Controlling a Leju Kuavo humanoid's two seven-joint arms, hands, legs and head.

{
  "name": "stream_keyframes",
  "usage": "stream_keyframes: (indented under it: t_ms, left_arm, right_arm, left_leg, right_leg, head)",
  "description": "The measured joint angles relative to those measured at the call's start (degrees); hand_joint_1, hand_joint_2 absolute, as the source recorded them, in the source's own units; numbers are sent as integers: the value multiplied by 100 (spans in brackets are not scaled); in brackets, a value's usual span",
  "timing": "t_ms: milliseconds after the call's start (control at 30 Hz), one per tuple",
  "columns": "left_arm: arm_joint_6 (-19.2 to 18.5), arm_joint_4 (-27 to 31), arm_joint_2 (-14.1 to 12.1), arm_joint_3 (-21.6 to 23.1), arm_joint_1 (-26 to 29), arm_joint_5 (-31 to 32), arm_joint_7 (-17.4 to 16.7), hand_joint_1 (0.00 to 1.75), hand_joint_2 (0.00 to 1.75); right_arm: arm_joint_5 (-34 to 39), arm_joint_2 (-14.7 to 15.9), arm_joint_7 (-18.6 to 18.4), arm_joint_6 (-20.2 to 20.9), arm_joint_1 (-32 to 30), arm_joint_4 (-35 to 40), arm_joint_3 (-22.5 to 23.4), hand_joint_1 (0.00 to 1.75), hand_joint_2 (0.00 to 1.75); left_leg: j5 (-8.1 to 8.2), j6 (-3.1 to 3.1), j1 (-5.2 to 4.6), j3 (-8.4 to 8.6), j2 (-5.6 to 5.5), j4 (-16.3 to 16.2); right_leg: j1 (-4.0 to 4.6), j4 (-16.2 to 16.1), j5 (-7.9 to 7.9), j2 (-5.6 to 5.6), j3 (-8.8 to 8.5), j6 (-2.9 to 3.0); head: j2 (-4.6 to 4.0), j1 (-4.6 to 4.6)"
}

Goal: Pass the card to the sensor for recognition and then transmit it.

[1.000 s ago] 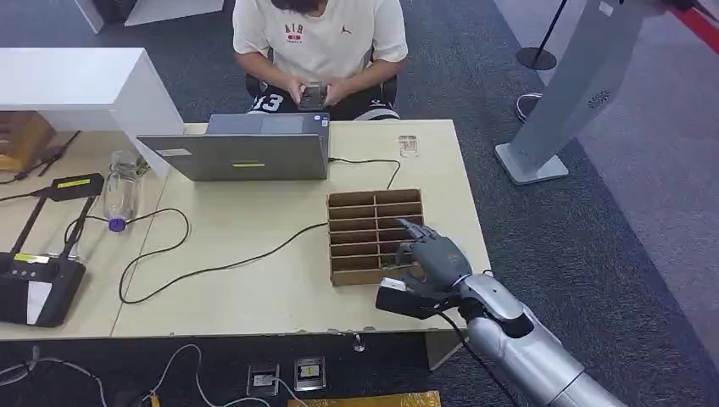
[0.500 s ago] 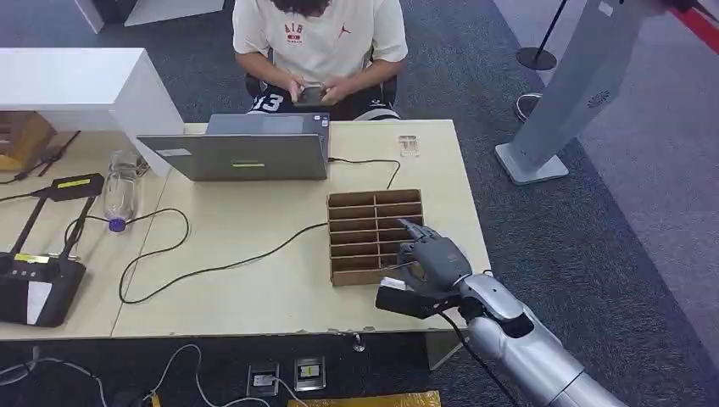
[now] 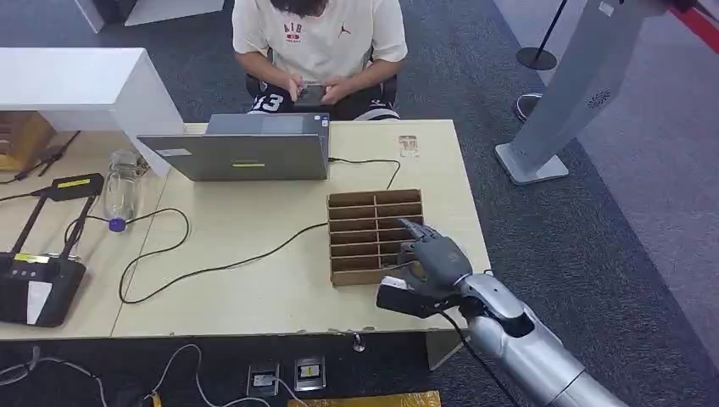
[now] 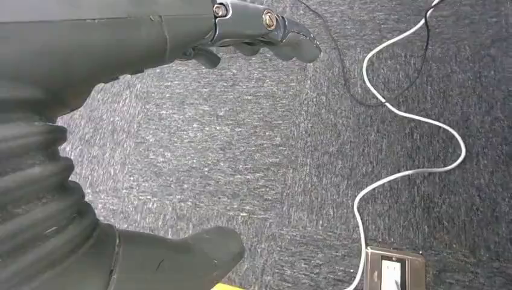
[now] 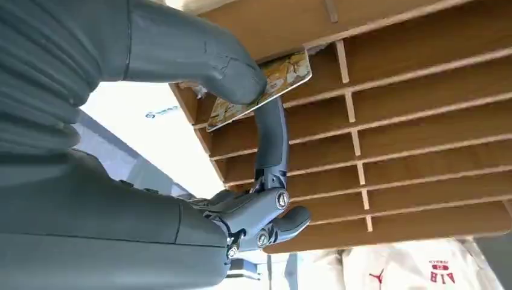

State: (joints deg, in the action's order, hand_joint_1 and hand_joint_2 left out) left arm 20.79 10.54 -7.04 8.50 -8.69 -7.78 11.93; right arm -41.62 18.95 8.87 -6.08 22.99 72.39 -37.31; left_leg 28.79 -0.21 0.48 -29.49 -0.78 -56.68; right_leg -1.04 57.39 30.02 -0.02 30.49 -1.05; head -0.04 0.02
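Card location: the card was at the near right corner of the slotted wooden box, pinched by the right hand; its printed face showed in the right wrist view.
Table: a pale wooden table carried all the items below.
Person: a person in a pale printed shirt sat at the far side of the table, both hands on a phone.
Laptop: a grey laptop stood open near the far edge, its lid towards the robot.
Slotted wooden box: a brown box with two columns of narrow slots lay on the right part of the table.
Right hand: the right hand was over the near right corner of the box, thumb and one finger pressed on the card, other fingers stretched out.
Left hand: the left hand hung over grey carpet, thumb and fingers apart, holding nothing.
Bottle: a clear bottle lay on the left part of the table.
Cable: a black cable ran from the laptop side across the table in loops.
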Motion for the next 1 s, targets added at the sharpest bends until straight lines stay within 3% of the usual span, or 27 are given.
stream_keyframes:
  t_ms: [233, 567, 1000]
  left_arm:
    - [48, 0, 9, 15, -13, 2, 28, 0, 175]
    - [83, 0, 33, 37, -65, 2, 41, 0, 175]
    - [-22, 9, 28, 151, -198, 131, 44, 0, 175]
  right_arm:
    - [105, 37, 13, -426, 308, 57, 304, 175, 175]
    - [280, 81, 306, -662, 998, 83, 885, 175, 175]
    - [409, 2, 708, -671, 2036, -445, 984, 175, 175]
  left_leg:
    - [0, 0, 0, 1, 1, -1]
    - [-2, -1, 0, 0, 1, -1]
    - [-2, -2, 0, -5, 0, -1]
  right_leg:
    - [0, 0, -1, 1, 0, 0]
    - [0, 2, -3, 1, 0, 0]
    - [0, 5, -3, 0, 4, 0]
  head:
    - [0, 2]
    - [0, 0]
    - [0, 0]
